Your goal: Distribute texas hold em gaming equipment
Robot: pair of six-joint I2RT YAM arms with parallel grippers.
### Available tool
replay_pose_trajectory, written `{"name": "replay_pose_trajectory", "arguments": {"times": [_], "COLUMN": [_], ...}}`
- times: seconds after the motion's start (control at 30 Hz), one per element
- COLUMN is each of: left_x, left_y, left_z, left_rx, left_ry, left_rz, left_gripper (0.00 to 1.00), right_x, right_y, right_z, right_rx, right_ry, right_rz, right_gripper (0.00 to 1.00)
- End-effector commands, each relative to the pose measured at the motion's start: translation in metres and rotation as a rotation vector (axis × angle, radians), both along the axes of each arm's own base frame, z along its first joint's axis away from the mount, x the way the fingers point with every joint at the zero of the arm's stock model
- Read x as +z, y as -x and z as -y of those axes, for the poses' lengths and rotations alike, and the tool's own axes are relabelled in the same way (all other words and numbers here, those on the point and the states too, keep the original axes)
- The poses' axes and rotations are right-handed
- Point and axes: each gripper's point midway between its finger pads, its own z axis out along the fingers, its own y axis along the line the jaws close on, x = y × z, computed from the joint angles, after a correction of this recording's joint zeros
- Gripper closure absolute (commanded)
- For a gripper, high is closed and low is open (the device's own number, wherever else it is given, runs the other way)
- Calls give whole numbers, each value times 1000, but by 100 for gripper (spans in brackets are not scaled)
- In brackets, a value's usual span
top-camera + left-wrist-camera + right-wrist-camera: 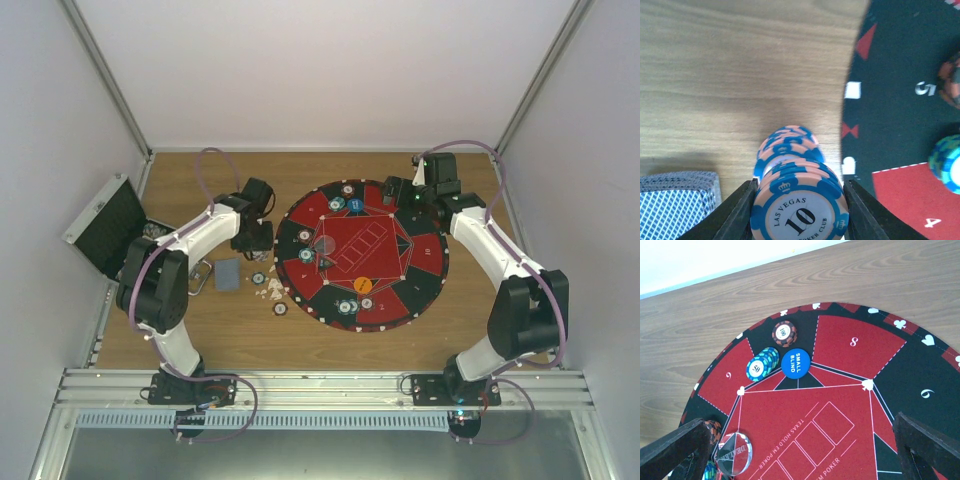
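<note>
My left gripper point(800, 186) is shut on a short stack of blue-and-pink "10" poker chips point(799, 212), one finger on each side. More of these chips point(787, 142) lie just beyond, on the wood by the mat's left edge. The grey-blue card deck point(677, 197) lies to the left, also seen from above point(228, 274). My right gripper point(800, 422) is open and empty over the mat's far right part point(397, 192). On the mat lie a blue "small blind" disc point(795, 363), teal "50" chips point(761, 366), a dark red "100" chip point(784, 333) and an orange disc point(361, 285).
The round red-and-black mat point(425, 265) fills the table's middle, with chip stacks at several seats and a clear dealer button point(733, 454). The open black case point(110, 225) stands at the far left. Loose chips point(280, 308) and white bits point(272, 290) lie on the wood.
</note>
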Motion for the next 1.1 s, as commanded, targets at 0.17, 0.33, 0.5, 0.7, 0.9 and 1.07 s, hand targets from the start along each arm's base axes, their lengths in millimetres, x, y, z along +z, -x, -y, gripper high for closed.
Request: {"name": "replay_pose_trajectory", "arguments": {"times": [0.17, 0.33, 0.5, 0.7, 0.9, 1.07], "left_x": [42, 20, 3, -9, -18, -25], "left_y": [-34, -49, -51, -48, -46, -44], "left_z": [53, 81, 88, 89, 88, 87], "left_rx": [-148, -196, -218, -220, -212, -198], "left_ry": [81, 137, 141, 145, 140, 134], "left_rz": [131, 93, 63, 35, 9, -15], "left_gripper": [65, 65, 65, 65, 61, 53], "right_x": [11, 14, 15, 13, 11, 11], "right_y": [-7, -6, -5, -6, -6, -7], "right_z": [-6, -4, -3, -3, -4, -5], "right_rx": [22, 13, 6, 5, 9, 15], "right_ry": [4, 10, 14, 13, 13, 11], "right_rz": [34, 41, 44, 39, 33, 31], "right_gripper": [0, 0, 1, 0, 0, 0]}}
